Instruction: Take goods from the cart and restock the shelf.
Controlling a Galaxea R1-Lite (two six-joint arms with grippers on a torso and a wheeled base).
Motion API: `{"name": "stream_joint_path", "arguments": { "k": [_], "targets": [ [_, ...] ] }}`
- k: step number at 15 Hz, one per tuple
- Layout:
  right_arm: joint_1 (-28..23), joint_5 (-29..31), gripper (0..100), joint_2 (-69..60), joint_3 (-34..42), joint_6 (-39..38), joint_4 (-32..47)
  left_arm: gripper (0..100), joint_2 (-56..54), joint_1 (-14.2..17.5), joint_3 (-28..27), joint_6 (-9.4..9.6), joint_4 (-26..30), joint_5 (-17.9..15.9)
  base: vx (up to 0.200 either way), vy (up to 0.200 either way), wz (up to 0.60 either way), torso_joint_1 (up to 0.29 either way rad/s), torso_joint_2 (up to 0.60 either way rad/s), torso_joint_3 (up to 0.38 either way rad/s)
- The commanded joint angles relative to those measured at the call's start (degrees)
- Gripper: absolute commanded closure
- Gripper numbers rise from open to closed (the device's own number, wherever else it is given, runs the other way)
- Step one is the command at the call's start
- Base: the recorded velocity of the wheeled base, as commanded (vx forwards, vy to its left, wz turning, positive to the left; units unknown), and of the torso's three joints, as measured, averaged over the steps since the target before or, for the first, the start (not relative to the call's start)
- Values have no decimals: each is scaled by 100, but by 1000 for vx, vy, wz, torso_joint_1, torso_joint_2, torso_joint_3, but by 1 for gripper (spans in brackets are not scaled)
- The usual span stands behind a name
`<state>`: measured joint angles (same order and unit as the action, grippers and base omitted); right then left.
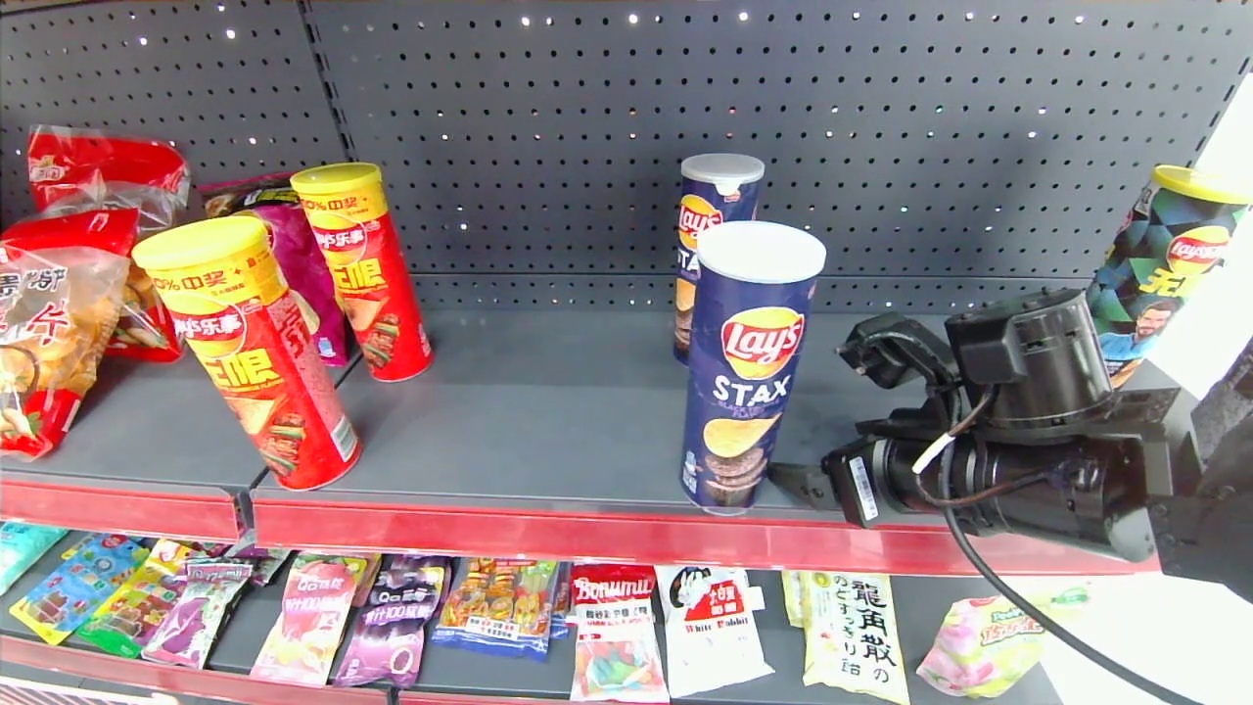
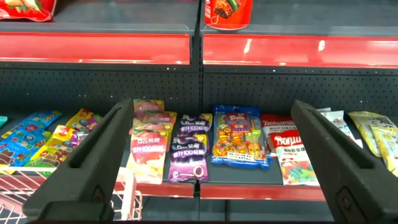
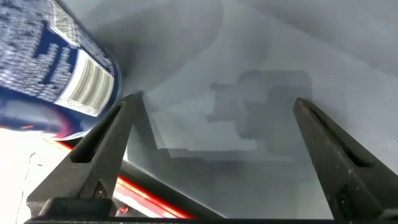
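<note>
One sideways swing of your right claw (image 3: 217, 102), open and empty just beside the front blue can (image 1: 749, 372), could knock it off the shelf (image 1: 548, 421).

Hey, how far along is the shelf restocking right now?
Done: a blue can stands upright at the front edge of the upper shelf, the open right claw beside it, not around it. In hand: nothing; the left claw is open too, empty. Left: whatever remains in the cart, whose contents I cannot see.
</note>
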<state>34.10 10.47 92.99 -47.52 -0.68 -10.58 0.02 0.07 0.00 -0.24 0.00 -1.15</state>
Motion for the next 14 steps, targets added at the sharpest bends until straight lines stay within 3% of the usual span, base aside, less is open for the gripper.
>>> {"name": "stream_joint_path", "arguments": {
  "k": [1, 14],
  "targets": [
    [53, -1, 0, 9, -12, -2, 3, 0, -2, 1, 0, -2, 0, 0, 0, 0, 0, 0, 0, 0],
    [273, 25, 0, 61, -91, 7, 12, 0, -2, 1, 0, -2, 0, 0, 0, 0, 0, 0, 0, 0]
  ]
}}
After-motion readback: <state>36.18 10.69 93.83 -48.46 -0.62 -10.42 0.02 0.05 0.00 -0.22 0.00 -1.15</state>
